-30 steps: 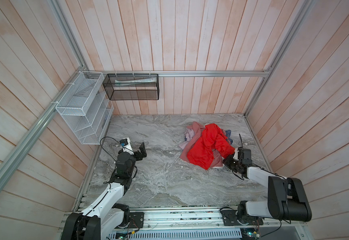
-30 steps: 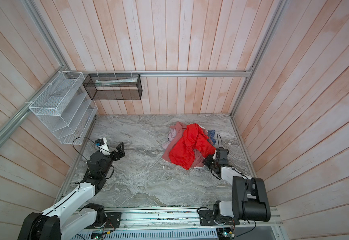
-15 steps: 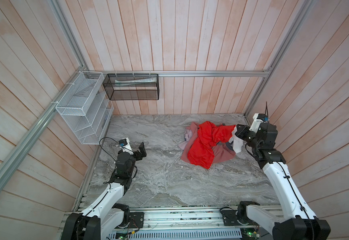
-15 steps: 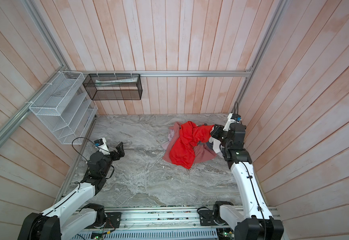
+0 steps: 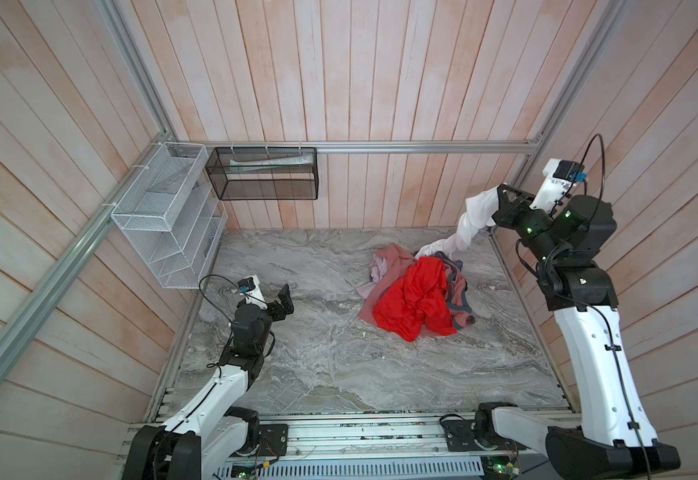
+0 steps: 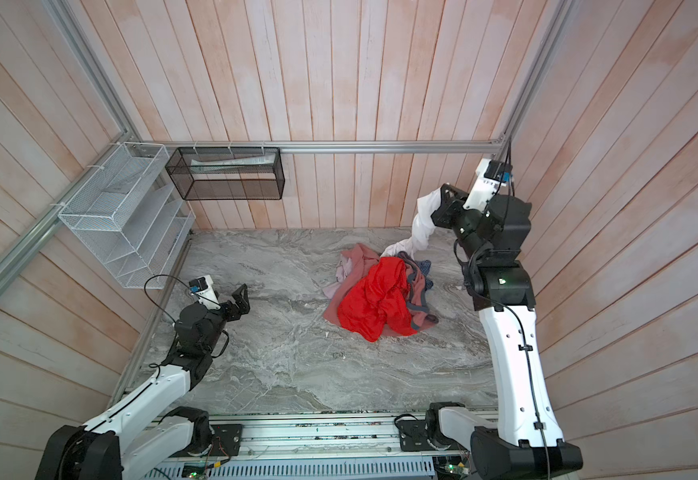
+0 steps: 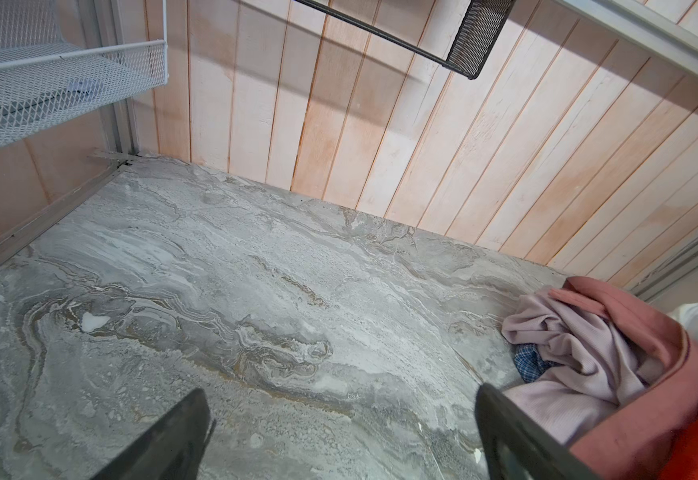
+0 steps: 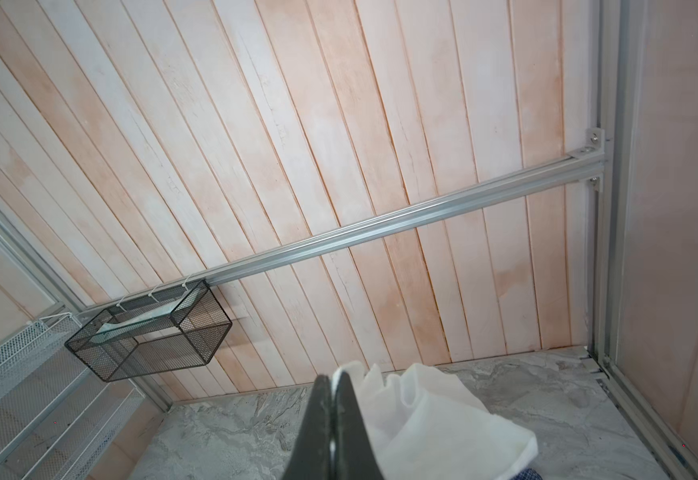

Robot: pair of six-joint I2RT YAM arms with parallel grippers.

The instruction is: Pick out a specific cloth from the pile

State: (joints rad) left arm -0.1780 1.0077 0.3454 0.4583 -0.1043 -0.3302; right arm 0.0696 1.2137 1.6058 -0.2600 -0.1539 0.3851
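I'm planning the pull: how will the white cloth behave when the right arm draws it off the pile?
Likely floppy: the white cloth hangs as a twisted rope from the shut right gripper. Probably light, since a small pinch carries it. Its lower end reaches the pile, so it may snag other garments.

A white mesh rack (image 5: pixel 160 220) hangs on the left wall. A black mesh basket (image 5: pixel 262 183) hangs from the far rail (image 5: pixel 422 146), over the marble bench (image 5: pixel 318 365).
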